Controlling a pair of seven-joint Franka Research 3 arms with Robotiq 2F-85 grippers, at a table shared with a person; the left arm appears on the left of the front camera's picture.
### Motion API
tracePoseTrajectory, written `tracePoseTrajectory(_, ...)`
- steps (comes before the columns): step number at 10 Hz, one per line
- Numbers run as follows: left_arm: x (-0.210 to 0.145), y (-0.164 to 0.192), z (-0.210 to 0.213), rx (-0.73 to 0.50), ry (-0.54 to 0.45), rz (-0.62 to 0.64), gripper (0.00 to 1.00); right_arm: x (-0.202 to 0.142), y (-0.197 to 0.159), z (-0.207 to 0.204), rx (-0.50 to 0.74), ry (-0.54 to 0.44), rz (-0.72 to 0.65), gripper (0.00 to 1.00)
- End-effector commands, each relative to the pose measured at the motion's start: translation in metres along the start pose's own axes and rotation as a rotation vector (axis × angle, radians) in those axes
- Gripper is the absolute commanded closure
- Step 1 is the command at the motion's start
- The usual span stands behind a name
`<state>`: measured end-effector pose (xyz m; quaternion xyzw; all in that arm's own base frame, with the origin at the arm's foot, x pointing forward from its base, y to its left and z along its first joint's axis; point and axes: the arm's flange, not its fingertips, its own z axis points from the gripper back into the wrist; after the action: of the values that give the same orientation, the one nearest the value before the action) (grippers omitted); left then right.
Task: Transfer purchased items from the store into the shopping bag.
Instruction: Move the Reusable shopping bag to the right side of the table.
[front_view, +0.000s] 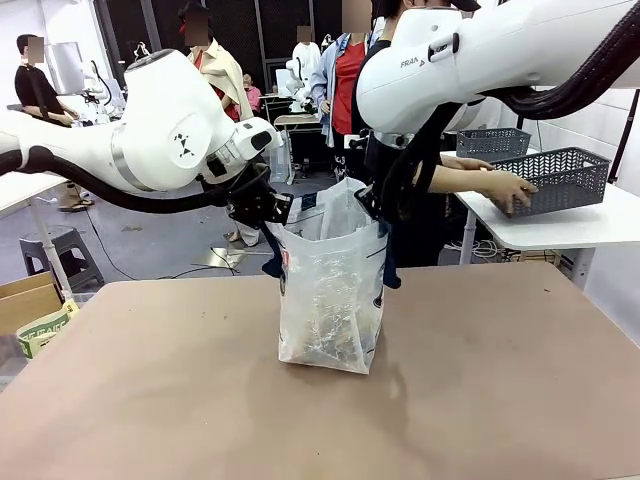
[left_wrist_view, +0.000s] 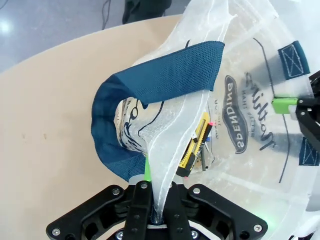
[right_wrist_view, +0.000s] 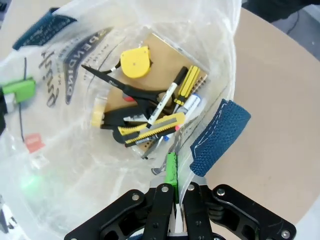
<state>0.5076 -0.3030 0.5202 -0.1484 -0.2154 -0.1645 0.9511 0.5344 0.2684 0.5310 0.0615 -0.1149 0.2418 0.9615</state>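
The shopping bag (front_view: 330, 290) stands upright mid-table, translucent with dark lettering and navy handles (left_wrist_view: 150, 90). My left gripper (front_view: 268, 215) is shut on its left rim, the plastic pinched between the fingers (left_wrist_view: 157, 190). My right gripper (front_view: 372, 205) is shut on the opposite rim (right_wrist_view: 175, 187), and the two hold the mouth spread open. Inside lie several items: a yellow tape measure (right_wrist_view: 135, 62), black scissors (right_wrist_view: 125, 89), a yellow utility knife (right_wrist_view: 152, 129), a marker (right_wrist_view: 162, 102) and a brown notebook (right_wrist_view: 165, 52).
A person stands beyond the bag with a hand (front_view: 510, 190) in a dark grey lattice basket (front_view: 565, 170) on a white side table (front_view: 560, 225) at the right. A second basket (front_view: 492, 143) sits behind it. Cardboard boxes (front_view: 30, 305) stand at the left.
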Motion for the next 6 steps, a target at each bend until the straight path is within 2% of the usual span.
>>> tracePoseTrajectory(1,0.014,-0.016,-0.003,-0.007,-0.04,-0.012,1.0,0.016,0.009,-0.002,-0.03,0.001,-0.051,1.0)
tracePoseTrajectory(4,0.019,-0.035,-0.01,-0.079,0.004,0.005,1.0,0.027,0.013,-0.004,-0.039,0.008,-0.096,1.0)
tracePoseTrajectory(5,0.01,-0.02,-0.006,-0.028,-0.01,-0.025,1.0,0.013,0.009,-0.004,-0.014,-0.003,-0.06,1.0)
tracePoseTrajectory(6,0.01,-0.02,-0.006,-0.028,-0.01,-0.025,1.0,0.013,0.009,-0.004,-0.014,-0.003,-0.06,1.0)
